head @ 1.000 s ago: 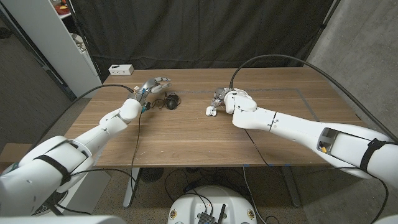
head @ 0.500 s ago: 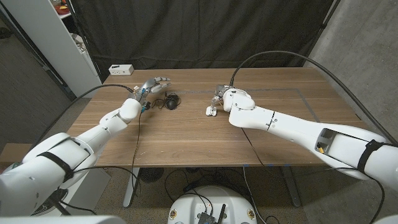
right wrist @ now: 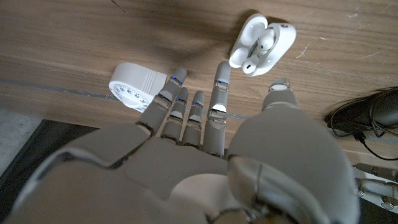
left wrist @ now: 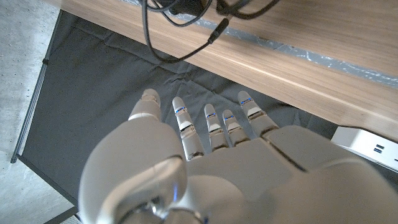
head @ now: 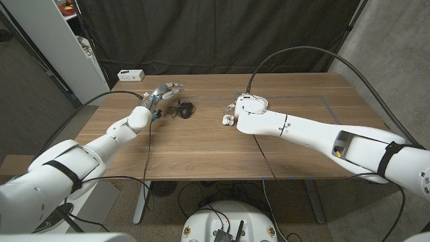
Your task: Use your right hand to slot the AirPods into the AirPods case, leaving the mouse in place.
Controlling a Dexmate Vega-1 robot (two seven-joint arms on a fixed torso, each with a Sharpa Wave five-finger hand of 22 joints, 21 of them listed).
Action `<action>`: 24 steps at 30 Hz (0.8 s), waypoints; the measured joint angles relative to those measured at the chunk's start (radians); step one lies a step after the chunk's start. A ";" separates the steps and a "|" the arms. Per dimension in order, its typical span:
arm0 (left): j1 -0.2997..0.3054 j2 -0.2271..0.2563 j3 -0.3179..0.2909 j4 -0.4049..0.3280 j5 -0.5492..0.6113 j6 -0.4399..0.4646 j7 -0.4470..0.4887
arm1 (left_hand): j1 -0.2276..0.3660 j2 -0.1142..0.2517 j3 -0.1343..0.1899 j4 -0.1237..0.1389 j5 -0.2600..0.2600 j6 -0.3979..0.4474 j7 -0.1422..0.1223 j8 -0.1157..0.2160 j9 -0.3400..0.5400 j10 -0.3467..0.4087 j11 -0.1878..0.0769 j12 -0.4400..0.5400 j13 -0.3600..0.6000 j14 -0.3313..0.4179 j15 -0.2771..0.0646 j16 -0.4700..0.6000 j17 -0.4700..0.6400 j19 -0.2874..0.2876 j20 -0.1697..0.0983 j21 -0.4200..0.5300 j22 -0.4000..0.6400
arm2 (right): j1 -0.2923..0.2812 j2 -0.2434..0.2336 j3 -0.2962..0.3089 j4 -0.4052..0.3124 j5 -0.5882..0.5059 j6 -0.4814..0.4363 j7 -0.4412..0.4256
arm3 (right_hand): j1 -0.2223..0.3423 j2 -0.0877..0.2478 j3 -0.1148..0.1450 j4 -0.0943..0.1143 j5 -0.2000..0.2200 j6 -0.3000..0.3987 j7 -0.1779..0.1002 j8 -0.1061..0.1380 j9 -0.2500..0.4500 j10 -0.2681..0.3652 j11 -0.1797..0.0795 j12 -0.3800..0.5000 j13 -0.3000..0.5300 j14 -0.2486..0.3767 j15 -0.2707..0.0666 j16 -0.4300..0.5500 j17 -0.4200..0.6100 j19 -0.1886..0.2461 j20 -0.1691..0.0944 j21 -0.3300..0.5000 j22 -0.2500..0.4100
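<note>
While my right hand [head: 243,106] hovers low over the wooden table [head: 201,144] past its middle, the head view hides most of its fingers behind the white wrist. From that camera I can make out little more than a small white shape at the hand's left edge, the AirPods case [head: 228,120]. My right wrist view tells more: the case [right wrist: 261,43] lies open on the wood with the AirPods [right wrist: 260,46] seated inside, just beyond my fingertips [right wrist: 221,70] and apart from them. The fingers are extended and slightly spread, holding nothing. A white round timer dial [right wrist: 138,87] lies on its side just beside them. The black mouse [head: 186,109] sits with its cable between the two hands, near my left hand [head: 164,94]. My left wrist view shows that hand [left wrist: 205,168] with fingers straight and a little apart, empty, the table's edge and dangling cables [left wrist: 186,18] ahead of it. A white power strip [head: 130,74] rests at the far left corner.
</note>
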 measured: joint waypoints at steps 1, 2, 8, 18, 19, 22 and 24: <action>-0.005 -0.002 0.003 0.012 -0.001 -0.006 -0.002 | 0.000 0.000 0.000 0.000 0.000 0.000 0.000 0.000 0.000 0.000 0.000 0.000 0.000 0.000 0.000 0.000 0.000 0.000 0.000 0.000 0.000 | 0.009 0.006 -0.008 0.009 0.019 -0.020 -0.002 | -0.003 0.002 -0.003 0.003 0.000 0.000 0.000 0.000 -0.003 0.000 0.000 0.000 0.000 0.001 0.001 0.000 0.000 0.000 0.000 0.000 0.000; -0.007 -0.004 0.004 0.019 -0.002 -0.009 -0.002 | 0.000 0.000 0.000 0.000 0.000 0.000 0.000 0.000 0.000 0.000 0.000 0.000 0.000 0.000 0.000 0.000 0.000 0.000 0.000 0.000 0.000 | 0.013 0.010 -0.011 0.014 0.028 -0.031 -0.002 | -0.010 -0.001 -0.003 0.003 0.000 0.000 0.000 0.000 -0.004 0.000 0.000 0.000 0.000 -0.002 0.005 0.000 0.000 0.000 0.000 0.000 0.000; -0.020 -0.013 0.012 0.051 -0.007 -0.032 -0.008 | 0.000 0.000 0.000 0.000 0.000 0.000 0.000 0.000 0.000 0.000 0.000 0.000 0.000 0.000 0.000 0.000 0.000 0.000 0.000 0.000 0.000 | 0.028 0.039 -0.021 0.058 0.049 -0.059 0.005 | -0.039 0.000 -0.012 0.013 0.000 -0.004 0.003 -0.005 -0.009 0.000 0.000 0.000 -0.005 -0.002 0.016 -0.008 0.000 -0.005 0.005 0.000 0.000; -0.045 -0.027 0.030 0.114 -0.017 -0.062 -0.017 | 0.000 0.000 0.000 0.000 0.000 0.000 0.000 0.000 0.000 0.000 0.000 0.000 0.000 0.000 0.000 0.000 0.000 0.000 0.000 0.000 0.000 | 0.010 0.090 0.005 0.129 -0.012 -0.087 0.075 | -0.061 -0.007 -0.020 0.020 0.000 0.002 0.009 -0.005 -0.009 0.011 0.011 0.000 -0.009 0.009 0.027 -0.008 0.000 0.003 0.014 0.000 0.000; -0.048 -0.029 0.033 0.121 -0.019 -0.064 -0.018 | 0.000 0.000 0.000 0.000 0.000 0.000 0.000 0.000 0.000 0.000 0.000 0.000 0.000 0.000 0.000 0.000 0.000 0.000 0.000 0.000 0.000 | 0.010 0.092 0.007 0.132 -0.012 -0.087 0.075 | -0.064 -0.004 -0.020 0.020 0.000 0.002 0.009 -0.005 -0.009 0.011 0.011 0.001 -0.009 0.010 0.028 -0.008 0.000 0.003 0.014 0.000 0.000; -0.054 -0.031 0.039 0.133 -0.022 -0.068 -0.020 | 0.000 0.000 0.000 0.000 0.000 0.000 0.000 0.000 0.000 0.000 0.000 0.000 0.000 0.000 0.000 0.000 0.000 0.000 0.000 0.000 0.000 | 0.009 0.101 0.012 0.143 -0.011 -0.090 0.075 | -0.065 -0.003 -0.020 0.020 0.000 0.002 0.009 -0.005 -0.009 0.011 0.011 0.004 -0.009 0.016 0.023 -0.008 0.000 0.007 0.017 0.000 0.000; -0.059 -0.033 0.043 0.143 -0.024 -0.070 -0.021 | 0.000 0.000 0.000 0.000 0.000 0.000 0.000 0.000 0.000 0.000 0.000 0.000 0.000 0.000 0.000 0.000 0.000 0.000 0.000 0.000 0.000 | 0.009 0.107 0.014 0.150 0.008 -0.091 0.059 | -0.065 -0.003 -0.020 0.020 0.000 0.002 0.009 -0.005 -0.009 0.014 0.007 0.004 -0.009 0.016 0.023 -0.008 -0.001 0.009 0.019 0.000 -0.001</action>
